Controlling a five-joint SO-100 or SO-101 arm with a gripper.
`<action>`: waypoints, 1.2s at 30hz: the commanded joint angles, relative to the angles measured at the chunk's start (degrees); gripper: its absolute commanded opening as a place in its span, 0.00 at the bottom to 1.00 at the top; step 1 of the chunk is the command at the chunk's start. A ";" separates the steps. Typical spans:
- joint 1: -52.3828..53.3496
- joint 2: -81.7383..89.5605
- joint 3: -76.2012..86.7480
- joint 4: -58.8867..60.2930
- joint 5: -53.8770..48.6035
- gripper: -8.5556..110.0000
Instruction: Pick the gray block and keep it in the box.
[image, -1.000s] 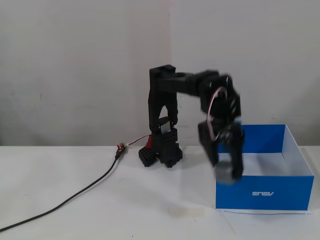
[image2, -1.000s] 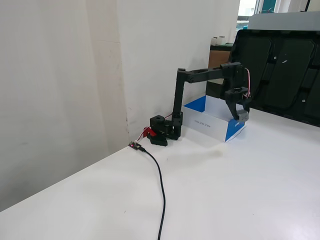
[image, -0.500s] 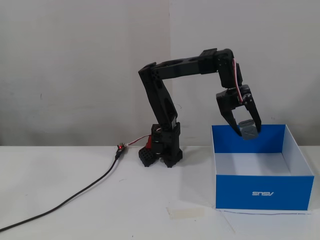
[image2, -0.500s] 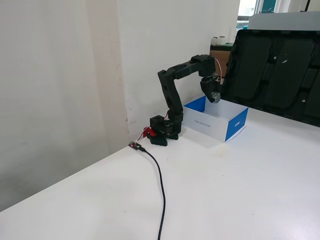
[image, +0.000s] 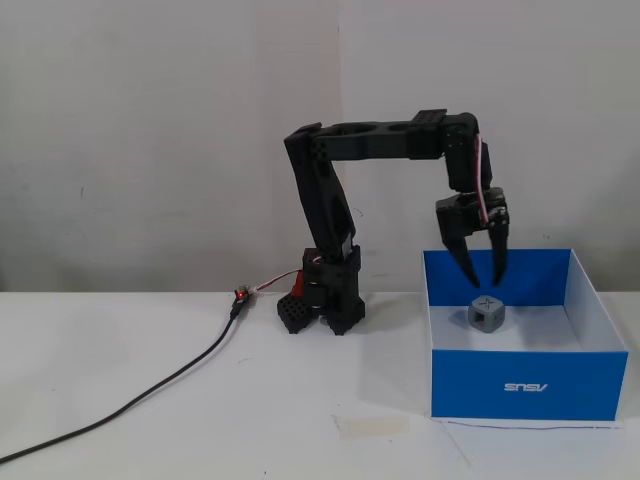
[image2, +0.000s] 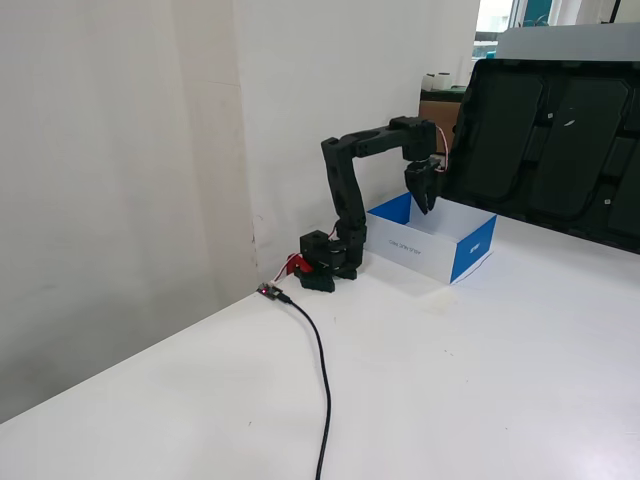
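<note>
The gray block (image: 487, 314) is a small cube with an X mark. It rests on the white floor inside the box (image: 524, 385), toward the back. The box is bright blue with a white logo on its front wall; it also shows in a fixed view (image2: 473, 250), where the block is hidden. My gripper (image: 484, 277) hangs straight above the block, fingers pointing down and nearly closed, empty, with a small gap to the block. In a fixed view the gripper (image2: 423, 208) is over the box's far part.
The arm's base (image: 325, 297) stands on the white table left of the box. A black cable (image: 150, 388) runs from it toward the front left. A strip of tape (image: 372, 425) lies before the box. A large black tray (image2: 560, 140) leans at the table's far side.
</note>
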 joint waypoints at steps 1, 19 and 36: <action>9.32 5.80 -4.13 1.32 -1.85 0.07; 58.27 40.87 37.79 -27.16 3.78 0.07; 64.95 78.75 74.09 -32.34 3.96 0.07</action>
